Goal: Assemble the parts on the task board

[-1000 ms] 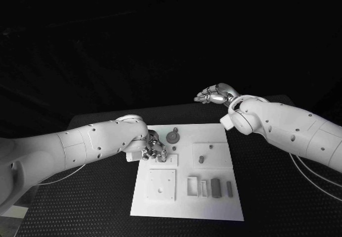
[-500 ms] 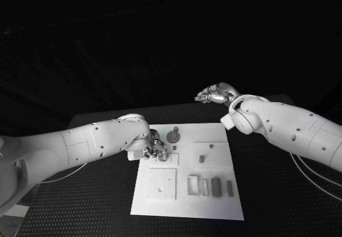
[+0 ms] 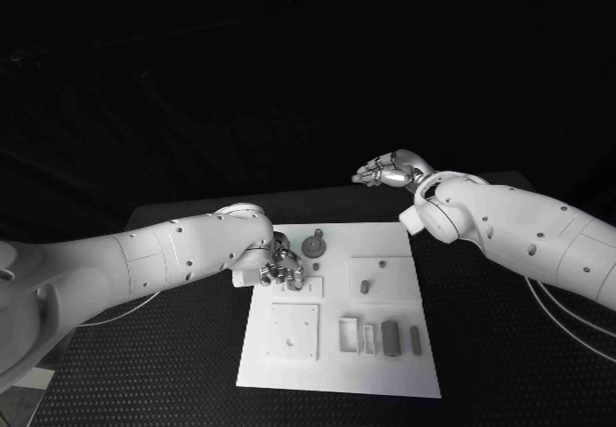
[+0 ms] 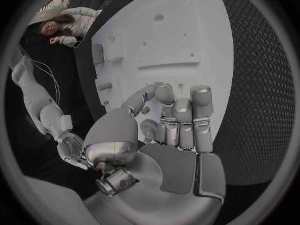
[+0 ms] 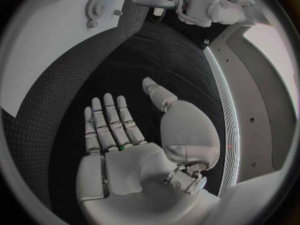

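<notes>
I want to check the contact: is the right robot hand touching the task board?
Apart. In the right wrist view the right robot hand hangs open over black cloth, away from the task board.

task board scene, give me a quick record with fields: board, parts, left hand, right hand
board: white task board on the black table
parts: round grey part near the far edge; small grey blocks standing in a row near the right side
left hand: left hand low over the board's far left corner, fingers curled; whether it holds anything cannot be told
right hand: right hand raised off the board past its far right corner, fingers apart, holding nothing
</notes>
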Available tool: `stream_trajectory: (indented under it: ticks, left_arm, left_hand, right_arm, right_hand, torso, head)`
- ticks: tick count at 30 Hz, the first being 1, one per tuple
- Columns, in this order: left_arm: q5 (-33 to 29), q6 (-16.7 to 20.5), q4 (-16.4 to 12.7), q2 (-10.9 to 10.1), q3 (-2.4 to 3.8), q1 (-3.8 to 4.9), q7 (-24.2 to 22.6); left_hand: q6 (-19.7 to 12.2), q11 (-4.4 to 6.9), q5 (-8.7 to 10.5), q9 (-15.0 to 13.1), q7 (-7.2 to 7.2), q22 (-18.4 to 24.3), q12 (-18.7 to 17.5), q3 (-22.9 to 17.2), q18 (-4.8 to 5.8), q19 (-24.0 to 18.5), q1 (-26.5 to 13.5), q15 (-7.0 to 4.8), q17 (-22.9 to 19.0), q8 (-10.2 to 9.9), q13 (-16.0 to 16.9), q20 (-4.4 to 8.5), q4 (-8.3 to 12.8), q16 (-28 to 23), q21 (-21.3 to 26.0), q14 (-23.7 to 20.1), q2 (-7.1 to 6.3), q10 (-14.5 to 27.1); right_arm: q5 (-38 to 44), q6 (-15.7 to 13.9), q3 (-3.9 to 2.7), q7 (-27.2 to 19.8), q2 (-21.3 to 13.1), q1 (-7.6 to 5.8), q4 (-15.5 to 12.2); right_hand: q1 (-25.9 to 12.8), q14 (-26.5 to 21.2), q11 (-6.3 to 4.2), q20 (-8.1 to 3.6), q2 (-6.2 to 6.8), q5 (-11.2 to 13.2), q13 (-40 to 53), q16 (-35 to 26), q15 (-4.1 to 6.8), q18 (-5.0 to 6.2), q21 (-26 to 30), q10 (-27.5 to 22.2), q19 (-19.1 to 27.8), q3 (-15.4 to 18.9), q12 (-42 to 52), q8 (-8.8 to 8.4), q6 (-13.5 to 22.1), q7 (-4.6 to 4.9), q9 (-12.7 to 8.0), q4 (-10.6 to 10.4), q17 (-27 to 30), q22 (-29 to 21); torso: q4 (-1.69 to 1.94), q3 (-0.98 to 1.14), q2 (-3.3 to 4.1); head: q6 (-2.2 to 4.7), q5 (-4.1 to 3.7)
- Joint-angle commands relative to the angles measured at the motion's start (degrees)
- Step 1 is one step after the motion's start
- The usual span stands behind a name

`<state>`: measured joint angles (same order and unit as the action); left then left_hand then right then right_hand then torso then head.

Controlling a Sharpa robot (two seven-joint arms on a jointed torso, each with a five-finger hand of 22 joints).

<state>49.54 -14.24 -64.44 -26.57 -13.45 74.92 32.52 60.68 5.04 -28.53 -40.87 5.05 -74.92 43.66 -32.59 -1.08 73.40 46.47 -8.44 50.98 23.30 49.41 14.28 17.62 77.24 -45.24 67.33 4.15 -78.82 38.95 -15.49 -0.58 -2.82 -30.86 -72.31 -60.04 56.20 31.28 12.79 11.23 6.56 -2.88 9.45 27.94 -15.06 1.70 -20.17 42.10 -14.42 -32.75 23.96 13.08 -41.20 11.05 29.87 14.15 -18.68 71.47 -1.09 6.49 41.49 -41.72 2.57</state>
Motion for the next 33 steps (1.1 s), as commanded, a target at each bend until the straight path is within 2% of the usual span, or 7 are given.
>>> stream_trajectory:
  ticks: [1,23,24,27,30,32,33]
  left_arm:
    - [1.7,-0.5,0.4,0.3,-0.2,-0.27,0.4]
    - [2.9,-0.5,1.1,0.9,-0.18,-0.27,0.4]
    - [2.9,-0.6,1.1,0.9,-0.18,-0.27,0.4]
    - [2.7,-0.6,1.0,0.8,-0.18,-0.27,0.4]
    - [2.7,-0.7,0.9,0.8,-0.17,-0.27,0.3]
    - [2.7,-0.6,0.9,0.8,-0.17,-0.27,0.3]
    - [2.7,-0.8,0.9,0.8,-0.17,-0.27,0.3]
  left_hand:
    - [9.4,1.04,0.07,-10.7,-5.82,-1.2,0.1,-2.4,-2.13,-0.4,-0.3,-2.31,0.0,2.0,-0.1,1.27,-2.2,0.1,-0.2,-1.8,0.12,0.9]
    - [9.4,1.04,0.1,-10.8,-5.82,-1.1,0.2,-2.6,-2.14,-0.4,-0.5,-2.31,-0.1,2.0,-0.1,1.27,-2.1,0.2,-0.2,-1.8,0.14,0.9]
    - [9.5,1.0,2.65,-10.9,-5.83,-1.0,0.2,-2.1,-2.1,-0.2,-1.8,-2.33,-0.2,2.1,-0.1,1.24,-3.3,0.2,-0.2,-1.7,0.42,0.7]
    - [9.5,1.03,3.19,-11.0,-5.86,-1.0,0.3,-2.2,-2.17,-0.2,-2.0,-2.39,-0.3,2.1,-0.2,1.29,-3.5,0.3,-0.2,-1.7,0.28,0.7]
    - [9.3,1.05,7.48,-11.3,-5.85,-0.8,0.3,-1.7,-2.29,-0.1,-4.0,-2.53,-0.7,2.0,-0.5,1.37,-5.4,0.3,0.0,-1.8,-2.44,0.8]
    - [9.1,1.04,6.05,-11.7,-5.81,-0.9,0.4,0.6,-2.38,-0.2,-5.5,-2.61,-1.0,1.9,-0.7,1.41,-4.9,0.5,0.0,-1.9,-2.59,1.0]
    - [9.1,1.04,6.23,-11.7,-5.81,-0.9,0.4,0.9,-2.4,-0.3,-5.7,-2.63,-1.1,1.9,-0.7,1.41,-5.0,0.5,0.0,-2.0,-3.02,1.0]
  right_arm:
    - [0.4,0.8,-0.03,-0.2,0.0,0.01,-0.1]
    - [0.5,1.4,-0.02,-0.1,0.0,0.08,-0.1]
    - [0.5,1.5,-0.02,0.0,0.0,0.09,-0.1]
    - [0.6,1.4,-0.01,0.0,-0.1,0.11,-0.1]
    - [0.6,1.4,-0.01,0.0,-0.1,0.12,-0.1]
    - [0.6,1.4,-0.01,0.0,-0.1,0.13,-0.1]
    - [0.6,1.5,-0.01,0.0,-0.1,0.13,-0.2]
  right_hand:
    - [0.2,-0.2,0.07,0.12,-0.27,0.1,0.0,-0.2,0.04,-0.44,0.2,0.2,0.3,0.2,-0.3,0.25,0.3,2.47,0.0,0.1,0.1,0.0]
    - [0.2,-0.2,0.07,0.12,-0.27,0.1,0.0,-0.2,0.04,-0.44,0.2,0.2,0.3,0.2,-0.3,0.25,0.3,2.47,0.0,0.1,0.1,0.0]
    - [0.2,-0.6,0.11,0.15,-0.34,0.1,-0.2,-0.4,-0.11,-0.46,0.2,0.1,0.4,0.3,-0.3,0.26,0.3,2.48,-0.1,0.1,0.2,0.1]
    - [0.2,-1.0,0.16,0.22,-0.37,0.1,-0.3,-0.6,-0.27,-0.53,0.4,0.0,0.6,0.4,-0.4,0.23,0.5,2.51,-0.2,0.1,0.3,0.1]
    - [0.2,-1.1,0.2,0.26,-0.35,0.1,-0.4,-0.6,-0.33,-0.56,0.4,-0.1,0.7,0.4,-0.4,0.21,0.5,2.55,-0.2,0.2,0.3,0.2]
    - [0.2,-1.2,0.21,0.27,-0.33,0.1,-0.5,-0.6,-0.35,-0.57,0.4,-0.1,0.7,0.5,-0.4,0.21,0.6,2.56,-0.2,0.2,0.3,0.2]
    - [0.2,-1.2,0.22,0.28,-0.32,0.1,-0.5,-0.6,-0.36,-0.58,0.4,-0.1,0.8,0.5,-0.4,0.21,0.6,2.57,-0.3,0.2,0.3,0.3]
  torso:
    - [0.01,-0.04,0.03]
    - [0.02,-0.04,0.03]
    - [0.02,-0.04,0.03]
    - [0.02,-0.05,0.04]
    - [0.01,-0.07,0.03]
    - [0.02,-0.06,0.03]
    - [0.03,-0.05,0.04]
  head:
    - [-0.03,0.03]
    - [-0.11,-0.02]
    - [-0.11,-0.02]
    - [-0.15,-0.07]
    - [-0.18,-0.19]
    - [-0.17,-0.23]
    - [-0.15,-0.26]
